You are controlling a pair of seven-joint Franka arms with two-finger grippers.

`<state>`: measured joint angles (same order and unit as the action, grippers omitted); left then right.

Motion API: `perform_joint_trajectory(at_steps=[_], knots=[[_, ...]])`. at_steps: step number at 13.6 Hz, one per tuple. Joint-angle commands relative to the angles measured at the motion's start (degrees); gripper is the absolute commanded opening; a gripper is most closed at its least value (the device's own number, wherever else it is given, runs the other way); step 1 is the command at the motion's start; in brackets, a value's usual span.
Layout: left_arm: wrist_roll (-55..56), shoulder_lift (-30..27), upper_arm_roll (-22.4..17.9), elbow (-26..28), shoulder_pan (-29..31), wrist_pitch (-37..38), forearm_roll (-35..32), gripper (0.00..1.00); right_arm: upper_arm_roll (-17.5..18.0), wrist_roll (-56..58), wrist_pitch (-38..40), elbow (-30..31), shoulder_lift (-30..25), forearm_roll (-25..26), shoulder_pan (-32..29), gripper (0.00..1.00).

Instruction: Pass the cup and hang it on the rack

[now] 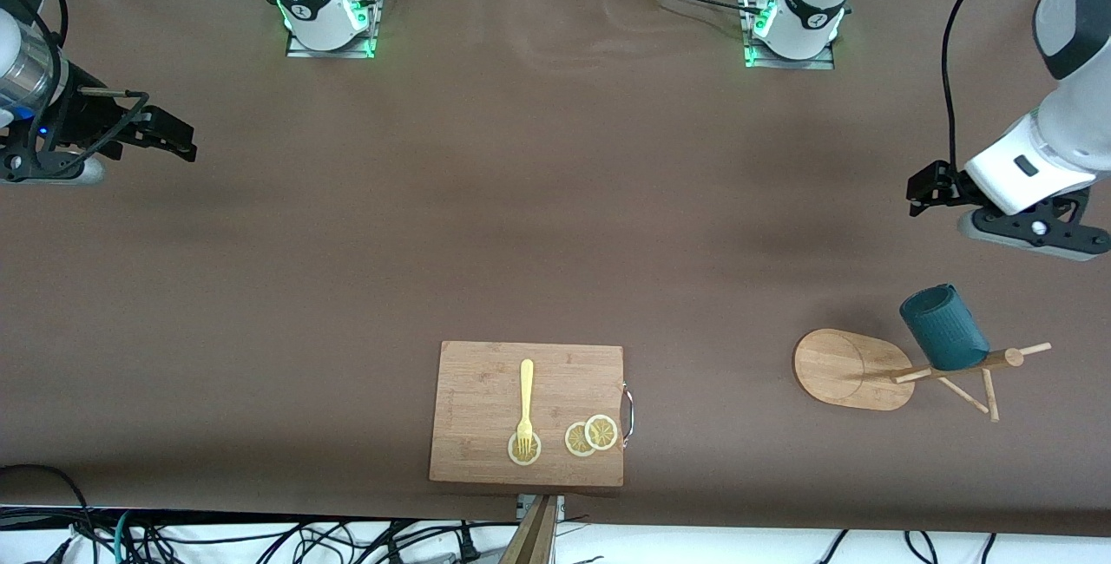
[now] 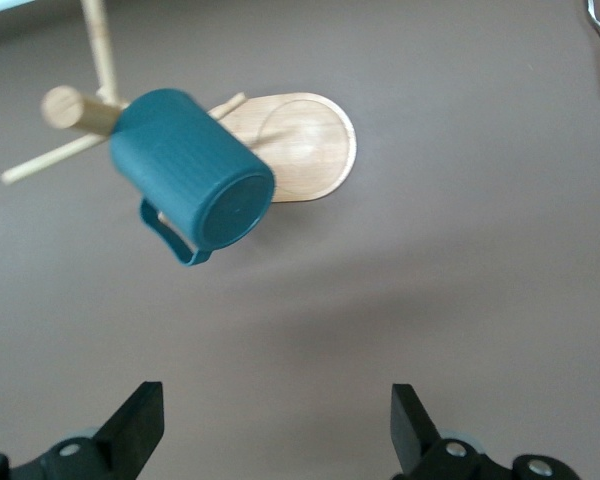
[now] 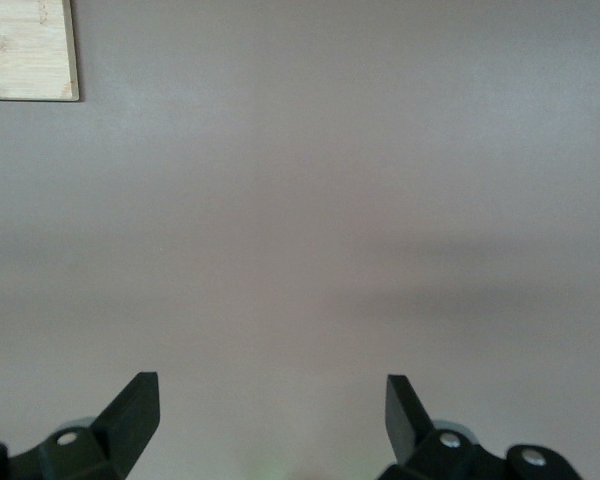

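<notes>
The dark teal cup (image 1: 944, 328) hangs on the bamboo rack (image 1: 851, 369), up by the top of its post among the pegs, near the left arm's end of the table. In the left wrist view the cup (image 2: 195, 180) turns its closed bottom to the camera, and its handle hangs free at the side. The rack's oval base (image 2: 300, 145) lies under it. My left gripper (image 1: 924, 186) is open and empty over bare table, apart from the rack; it also shows in its own wrist view (image 2: 277, 420). My right gripper (image 1: 178, 141) is open and empty over the right arm's end of the table (image 3: 272, 410).
A rectangular bamboo cutting board (image 1: 528, 412) lies near the table's front edge, with a yellow fork (image 1: 525, 403) and lemon slices (image 1: 592, 436) on it. Its corner shows in the right wrist view (image 3: 25, 50). The brown table (image 1: 521, 200) stretches between the arms.
</notes>
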<state>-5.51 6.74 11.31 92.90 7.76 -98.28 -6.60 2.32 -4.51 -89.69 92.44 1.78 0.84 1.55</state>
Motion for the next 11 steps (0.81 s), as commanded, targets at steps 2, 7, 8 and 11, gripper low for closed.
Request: perform_joint_trajectory(at_steps=[2, 7, 8, 11], knots=[[-0.3, -2.3, 0.6, 0.4, 0.2, 4.5, 2.1, 1.0, 0.1, -0.4, 1.0, -1.1, 0.2, -0.7, -0.2, 1.0], [0.0, -4.4, 0.5, 0.3, 0.2, 5.4, 6.5, 1.0, 0.1, -0.4, 1.0, -1.1, 0.2, -0.7, -0.2, 1.0], [0.1, -4.5, 0.3, 0.2, 0.3, 5.9, 6.9, 1.0, 0.1, -0.5, 1.1, -1.1, 0.2, -0.7, -0.2, 1.0], [0.8, -4.7, -0.1, -0.5, -0.6, 6.1, 6.7, 1.0, 0.1, -0.4, 1.1, -1.1, 0.2, -0.7, -0.2, 1.0]])
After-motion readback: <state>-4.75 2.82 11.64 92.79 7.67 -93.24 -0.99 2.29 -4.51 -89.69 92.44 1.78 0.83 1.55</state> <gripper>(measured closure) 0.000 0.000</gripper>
